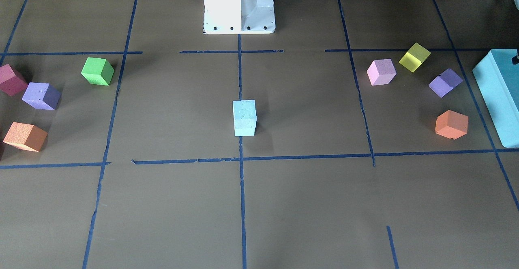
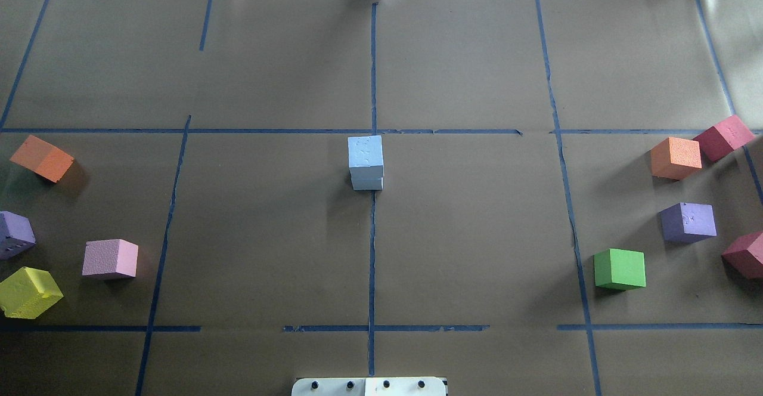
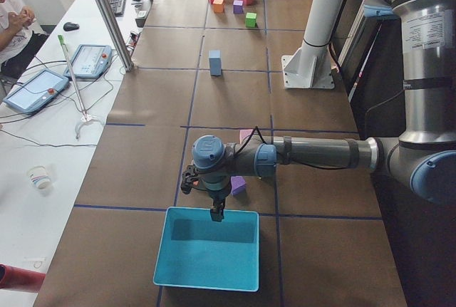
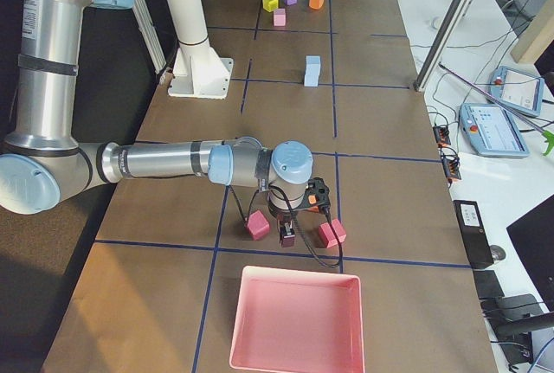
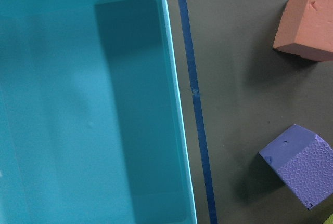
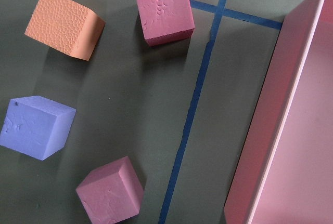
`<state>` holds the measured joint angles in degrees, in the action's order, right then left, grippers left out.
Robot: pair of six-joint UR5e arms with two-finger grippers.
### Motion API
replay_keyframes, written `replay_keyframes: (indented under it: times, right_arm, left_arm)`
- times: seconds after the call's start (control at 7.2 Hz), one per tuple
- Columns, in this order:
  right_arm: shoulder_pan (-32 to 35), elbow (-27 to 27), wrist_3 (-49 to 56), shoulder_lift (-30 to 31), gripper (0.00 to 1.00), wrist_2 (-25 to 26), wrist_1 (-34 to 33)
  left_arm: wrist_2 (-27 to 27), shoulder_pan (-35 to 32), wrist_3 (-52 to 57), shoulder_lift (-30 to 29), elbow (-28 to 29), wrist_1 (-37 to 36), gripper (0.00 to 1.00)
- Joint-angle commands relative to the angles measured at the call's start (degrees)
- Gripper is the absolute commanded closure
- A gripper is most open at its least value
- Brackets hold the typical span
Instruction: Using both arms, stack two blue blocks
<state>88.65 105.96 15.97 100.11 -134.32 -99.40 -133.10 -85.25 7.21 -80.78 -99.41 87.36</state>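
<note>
The two pale blue blocks stand stacked at the table's centre, on the middle tape line: the upper block [image 1: 244, 110] [image 2: 365, 151] sits squarely on the lower one [image 1: 244, 130] [image 2: 367, 182]. The stack also shows in the exterior left view [image 3: 215, 63] and the exterior right view [image 4: 312, 71]. No gripper touches it. My left gripper [image 3: 216, 213] hangs over the near rim of the teal box [image 3: 206, 253], far from the stack. My right gripper [image 4: 287, 236] hangs between two red cubes near the pink tray [image 4: 299, 321]. I cannot tell whether either gripper is open or shut.
On my left side lie orange [image 2: 42, 157], purple [image 2: 15, 234], pink [image 2: 110, 259] and yellow [image 2: 28, 291] cubes. On my right lie a green cube [image 2: 620, 269], an orange one [image 2: 675, 157], a purple one [image 2: 688, 222] and two red ones [image 2: 722, 136]. The white pedestal [image 1: 239, 5] stands behind the stack.
</note>
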Motion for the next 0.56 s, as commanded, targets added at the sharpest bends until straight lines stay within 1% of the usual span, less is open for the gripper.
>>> replay_keyframes:
  times: [0.0, 0.42]
  right_arm:
    - [-0.1, 0.0, 0.0, 0.1, 0.00, -0.5, 0.0]
    - [-0.5, 0.0, 0.0, 0.1, 0.00, -0.5, 0.0]
  left_arm:
    - [0.0, 0.0, 0.0, -0.1, -0.1, 0.0, 0.00]
    - [0.0, 0.0, 0.0, -0.1, -0.6, 0.1, 0.00]
